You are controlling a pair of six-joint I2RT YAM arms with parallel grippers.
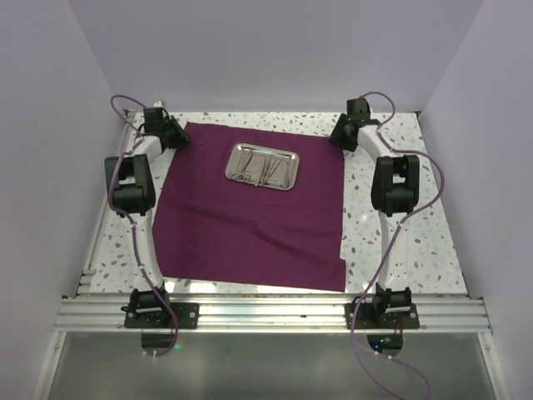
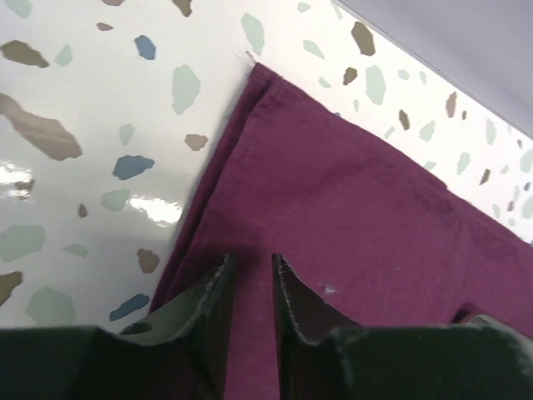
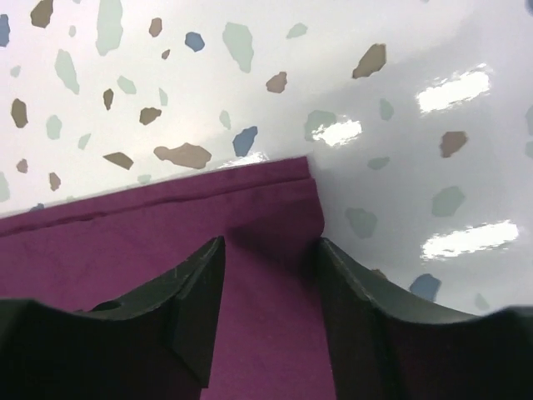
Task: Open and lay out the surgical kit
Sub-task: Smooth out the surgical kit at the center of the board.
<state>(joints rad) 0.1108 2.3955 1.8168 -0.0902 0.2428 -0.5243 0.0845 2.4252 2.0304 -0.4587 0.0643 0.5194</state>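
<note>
— Magenta-purple cloth wrap spread flat on the speckled counter. Steel tray sitting on the far middle of it, thin silver instruments lying inside.

— And the claws?

— Left claw over the far-left corner of the wrap, fingers parted only narrowly, cloth showing flat through the gap, nothing visibly pinched. Right claw at the far-right corner, spread wider, straddling the hemmed edge, empty.

— Looks like the unfolding done, then; probably smoothing the far edge before emptying the tray.

— Likely. Best to pinch low at each hem, then draw both corners outward and away together, evenly, so as not to skew the wrap.

— Careful with the tray?

— Yes. Gentle pull only; too sharp a tug liable to slide the tray or rattle the instruments out. Worth watching the doubled hem along the left edge as well: easy to catch just one layer.

— After that?

— Presumably lifting the instruments out one by one and setting them well apart on bare cloth. Too small from above for sorting tweezers from ring-handled pieces.
</note>
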